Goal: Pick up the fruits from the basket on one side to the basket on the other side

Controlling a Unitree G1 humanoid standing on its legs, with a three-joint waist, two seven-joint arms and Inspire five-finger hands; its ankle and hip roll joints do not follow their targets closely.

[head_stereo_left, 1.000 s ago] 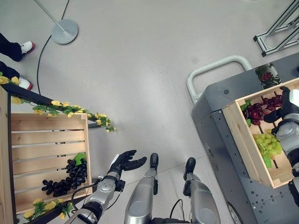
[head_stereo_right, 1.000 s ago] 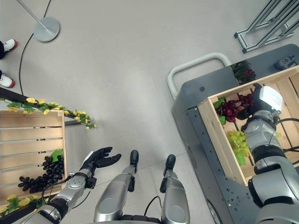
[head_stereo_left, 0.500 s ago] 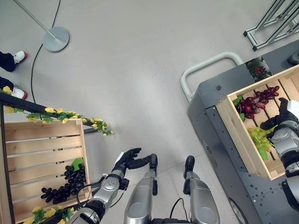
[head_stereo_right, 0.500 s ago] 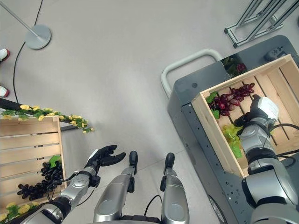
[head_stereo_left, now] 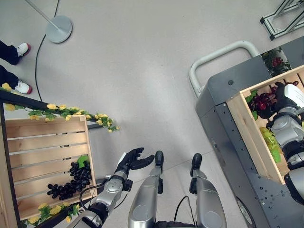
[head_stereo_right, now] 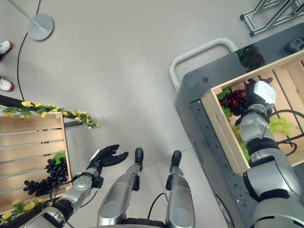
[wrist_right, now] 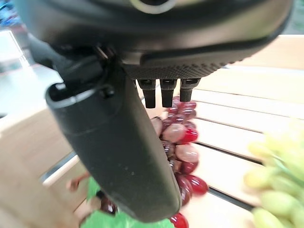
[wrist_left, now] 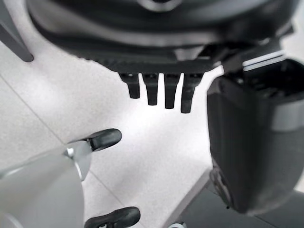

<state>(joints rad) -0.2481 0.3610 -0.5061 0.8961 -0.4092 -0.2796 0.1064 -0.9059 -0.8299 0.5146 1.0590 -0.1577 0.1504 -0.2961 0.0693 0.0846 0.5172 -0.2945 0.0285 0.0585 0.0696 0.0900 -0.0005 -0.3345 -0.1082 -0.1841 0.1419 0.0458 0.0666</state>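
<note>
Red grapes are lying in the wooden crate on the grey cart at our right, and our right hand is hovering just over them with its fingers straight and released, gripping nothing. We are judging the risk to be a loose bunch: if we are closing on only a few berries, the cluster could be slipping free or dragging the green grapes beside it, and the crate's near wall could be catching our wrist. Our left hand is hanging relaxed and unclenched over the floor, beside the slatted crate holding black grapes, trimmed with yellow flowers. Pale concrete is stretching between both sides; a lamp stand, a metal frame and a person's shoes are bordering it.
</note>
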